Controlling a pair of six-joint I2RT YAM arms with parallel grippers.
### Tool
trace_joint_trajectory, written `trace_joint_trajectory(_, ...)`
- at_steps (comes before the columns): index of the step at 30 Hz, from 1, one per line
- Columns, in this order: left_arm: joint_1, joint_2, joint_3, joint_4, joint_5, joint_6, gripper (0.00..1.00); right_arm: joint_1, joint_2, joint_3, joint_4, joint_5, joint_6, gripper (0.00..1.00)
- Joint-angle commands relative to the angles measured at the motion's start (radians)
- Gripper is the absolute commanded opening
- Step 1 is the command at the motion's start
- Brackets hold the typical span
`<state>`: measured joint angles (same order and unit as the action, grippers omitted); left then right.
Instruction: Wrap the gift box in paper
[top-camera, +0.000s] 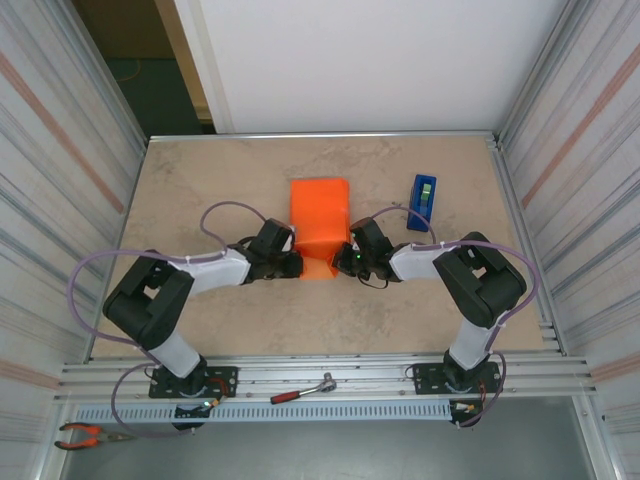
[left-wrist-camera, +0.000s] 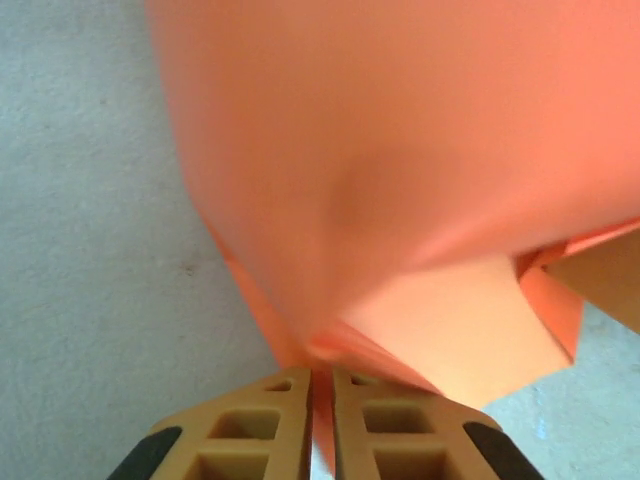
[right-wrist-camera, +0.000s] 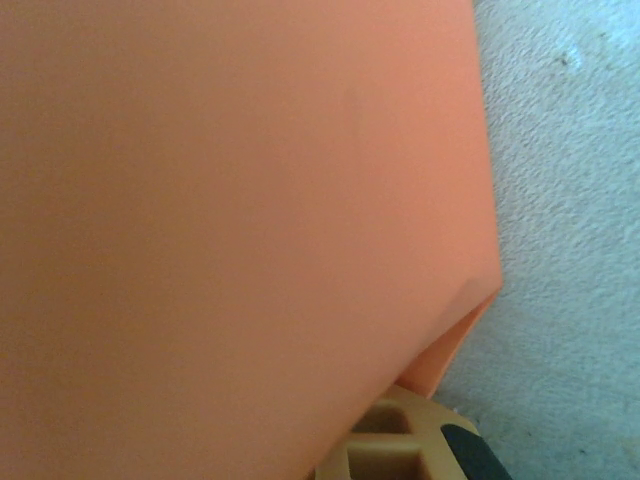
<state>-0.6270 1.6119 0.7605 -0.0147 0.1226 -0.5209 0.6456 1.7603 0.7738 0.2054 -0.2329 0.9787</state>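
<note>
Paper (top-camera: 320, 215): orange parcel, mid-tabletop (top-camera: 200, 180); thin, light, likely creases easily | left claw (left-wrist-camera: 320, 385): slightly open, at paper's near flap | right claw (top-camera: 352, 262): at near-right corner, grip unclear | best held by flap edges

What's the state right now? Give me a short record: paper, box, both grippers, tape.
paper: folded into a parcel, near end loose and creased
box: covered, likely inside the paper, judging by the shape
left gripper: slightly open, by a paper fold at the near left corner
right gripper: at the near right corner, jaws covered by paper, state unclear
tape dispenser: right of the paper, not touching it
</note>
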Motion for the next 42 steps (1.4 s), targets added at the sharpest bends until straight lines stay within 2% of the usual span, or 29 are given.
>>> trace_joint_trajectory(1, 0.004, -0.038, -0.03, 0.101, 0.037, 0.014, 0.15, -0.004, 0.028, -0.021, -0.054, 0.015, -0.025, 0.0)
trace_joint_trajectory(8, 0.003, -0.029, -0.064, 0.228, 0.066, 0.018, 0.15, 0.002, 0.033, -0.022, -0.064, 0.021, -0.023, 0.0)
trace_joint_trajectory(22, 0.004, 0.059, -0.034, 0.37, 0.089, 0.048, 0.14, 0.01, 0.043, -0.022, -0.07, 0.025, -0.021, 0.0)
trace_joint_trajectory(30, -0.007, 0.122, -0.041, 0.535, 0.097, 0.003, 0.14, 0.015, 0.039, -0.026, -0.078, 0.032, -0.021, 0.0)
trace_joint_trajectory(34, -0.018, 0.141, -0.023, 0.56, 0.103, -0.012, 0.14, 0.016, 0.042, -0.027, -0.08, 0.031, -0.022, 0.0)
trace_joint_trajectory(38, -0.017, 0.061, -0.054, 0.525, 0.114, -0.015, 0.18, 0.014, 0.034, -0.033, -0.083, 0.035, -0.024, 0.0)
trace_joint_trajectory(42, -0.013, -0.109, -0.136, 0.417, 0.045, -0.016, 0.22, 0.006, 0.024, -0.042, -0.083, 0.034, -0.027, 0.0)
